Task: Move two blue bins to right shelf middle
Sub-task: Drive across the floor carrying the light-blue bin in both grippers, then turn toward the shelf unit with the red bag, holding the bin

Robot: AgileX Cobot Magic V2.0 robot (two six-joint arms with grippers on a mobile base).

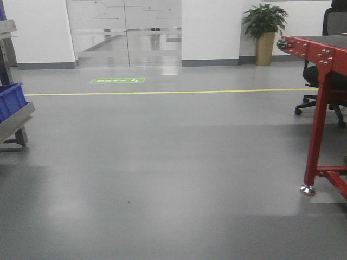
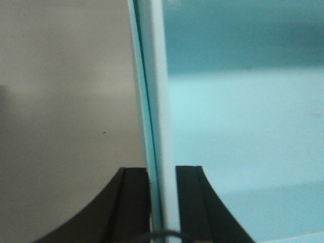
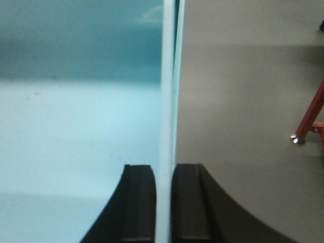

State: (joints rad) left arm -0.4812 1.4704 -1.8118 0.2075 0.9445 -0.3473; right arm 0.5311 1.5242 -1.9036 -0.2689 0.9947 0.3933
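The floor [image 1: 162, 179] is grey and shiny. A yellow line [image 1: 162, 92] crosses the upper part of the front view, and glass doors [image 1: 124, 32] stand behind it. At the left edge a dark blue bin [image 1: 11, 100] sits on a metal rack [image 1: 16, 122]. At the right edge stands a red table frame [image 1: 320, 108], with a potted plant [image 1: 264, 27] in the upper right.

My left gripper [image 2: 162, 174], at the bottom of its wrist view, is pressed narrow on the thin wall of a pale blue bin [image 2: 243, 126], one black finger on each side. The inside of the bin fills the right half of this view, and the floor fills the left half.

My right gripper [image 3: 163, 169] pinches the bin's wall in the same way. Here the inside fills the left of the frame, and the floor and a red leg [image 3: 311, 116] are on the right. Whether I hold one bin or two nested ones, I cannot tell.
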